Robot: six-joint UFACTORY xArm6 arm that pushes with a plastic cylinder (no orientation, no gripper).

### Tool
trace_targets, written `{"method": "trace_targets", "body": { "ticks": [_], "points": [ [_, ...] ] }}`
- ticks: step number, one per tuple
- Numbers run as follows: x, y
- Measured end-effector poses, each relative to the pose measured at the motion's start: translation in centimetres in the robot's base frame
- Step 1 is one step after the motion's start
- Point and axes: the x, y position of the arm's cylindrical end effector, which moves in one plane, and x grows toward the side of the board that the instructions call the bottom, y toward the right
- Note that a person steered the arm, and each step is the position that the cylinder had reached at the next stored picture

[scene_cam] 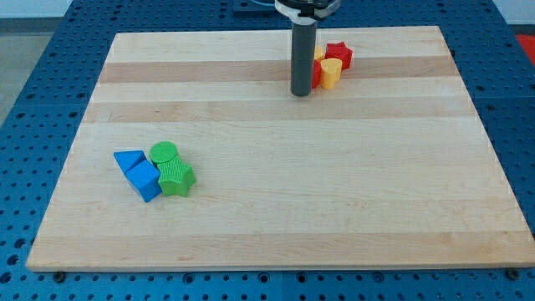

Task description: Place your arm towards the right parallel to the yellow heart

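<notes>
**Rod tip beside the yellow heart at the desk's far edge**

Camera view: The wooden desk (276,201) filled most of the frame. My tip (301,94) rested on it near the view's top, a little right of centre, the dark rod rising straight up from it. The arm carried no claw, only the rod, so there was nothing to be spread or pressed together.

The yellow heart (331,73) lay at about two o'clock from my tip, just beside the rod. Which way its point faced and how its long axis ran could not be made out at this size. A red star (338,54) sat at twelve o'clock from the heart, touching it or nearly so. A sliver of a red block (317,73) and a yellow block (319,53) showed between the rod and the heart, partly hidden behind the rod; their shapes could not be told.

Well apart, at about eight o'clock from my tip, a second cluster sat huddled together: a blue triangle (128,159), a blue cube (146,181), a green cylinder (165,153) and a green star (175,178).
</notes>
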Motion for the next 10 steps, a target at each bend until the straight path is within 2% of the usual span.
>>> {"method": "trace_targets", "body": {
  "ticks": [1, 2, 4, 6, 7, 9, 10],
  "points": [
    [0.0, 0.0],
    [1.8, 1.2],
    [6.8, 10.4],
    [7.4, 10.8],
    [6.6, 6.4],
    [6.2, -6.7],
    [1.9, -10.2]
  ]
}}
